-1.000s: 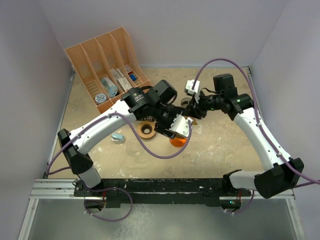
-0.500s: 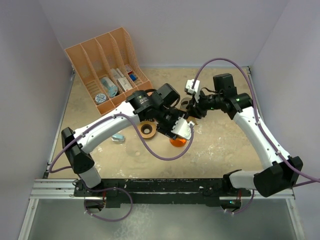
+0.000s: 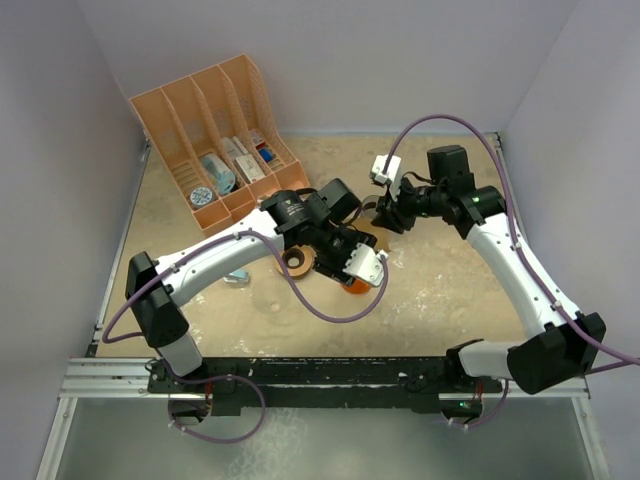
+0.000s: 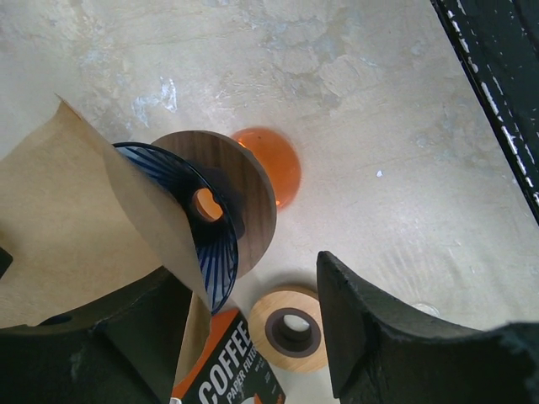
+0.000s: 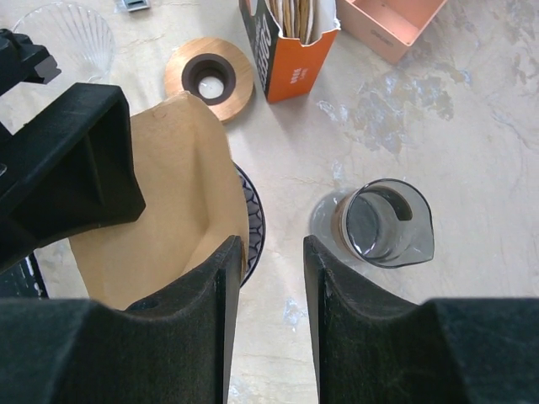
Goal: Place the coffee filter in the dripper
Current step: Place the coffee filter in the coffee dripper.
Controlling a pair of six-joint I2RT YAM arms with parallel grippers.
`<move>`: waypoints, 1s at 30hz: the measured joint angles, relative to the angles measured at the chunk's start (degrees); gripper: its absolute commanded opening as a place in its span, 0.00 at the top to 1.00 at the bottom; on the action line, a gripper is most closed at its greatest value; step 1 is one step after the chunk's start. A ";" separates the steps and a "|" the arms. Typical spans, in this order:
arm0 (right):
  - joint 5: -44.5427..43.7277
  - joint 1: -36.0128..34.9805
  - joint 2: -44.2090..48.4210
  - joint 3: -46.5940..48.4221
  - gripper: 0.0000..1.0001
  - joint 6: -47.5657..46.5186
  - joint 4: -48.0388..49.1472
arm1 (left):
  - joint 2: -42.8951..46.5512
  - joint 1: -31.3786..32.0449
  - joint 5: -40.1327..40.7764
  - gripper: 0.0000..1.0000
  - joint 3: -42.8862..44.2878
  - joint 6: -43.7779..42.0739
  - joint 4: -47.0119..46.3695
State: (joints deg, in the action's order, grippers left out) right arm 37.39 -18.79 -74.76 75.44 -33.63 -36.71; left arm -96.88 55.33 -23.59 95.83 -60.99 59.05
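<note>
The brown paper coffee filter [image 4: 76, 227] is held open above the blue ribbed dripper [image 4: 181, 189], which has a wooden collar and an orange base. In the right wrist view the filter [image 5: 168, 210] hides most of the dripper, and only the dripper's blue rim [image 5: 255, 223] shows. My left gripper [image 4: 246, 269] is part open above the dripper, and the filter's edge lies against its left finger [image 4: 93, 337]. My right gripper [image 5: 271, 244] is open and empty just beside the filter's edge. In the top view the left gripper [image 3: 355, 262] hides the dripper, and the right gripper [image 3: 388, 212] is just behind it.
A wooden ring [image 5: 209, 77] and an orange coffee filter box [image 5: 286, 46] lie to the left of the dripper. A glass server [image 5: 383, 223] stands behind it. A clear glass dripper [image 5: 63, 38] is further off. A peach file organiser [image 3: 215, 135] fills the back left.
My left gripper has come down slightly over the dripper. My right gripper has drawn back a little, away from the left gripper.
</note>
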 measured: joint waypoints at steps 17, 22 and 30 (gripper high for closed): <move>-3.76 0.02 -1.38 -3.78 0.55 -0.09 1.16 | 0.00 0.00 0.37 0.43 -5.14 4.00 -5.75; -4.92 0.04 -1.36 -3.78 0.49 -0.13 1.95 | 0.00 0.00 0.42 0.43 -6.58 4.66 -6.97; -6.60 0.04 -1.36 -4.02 0.39 0.00 3.82 | 0.00 -0.02 0.90 0.42 -7.39 5.09 -8.50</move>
State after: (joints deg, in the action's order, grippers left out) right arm 30.79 -18.74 -76.12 71.42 -33.63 -32.88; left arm -96.88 55.31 -22.70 88.44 -55.90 50.54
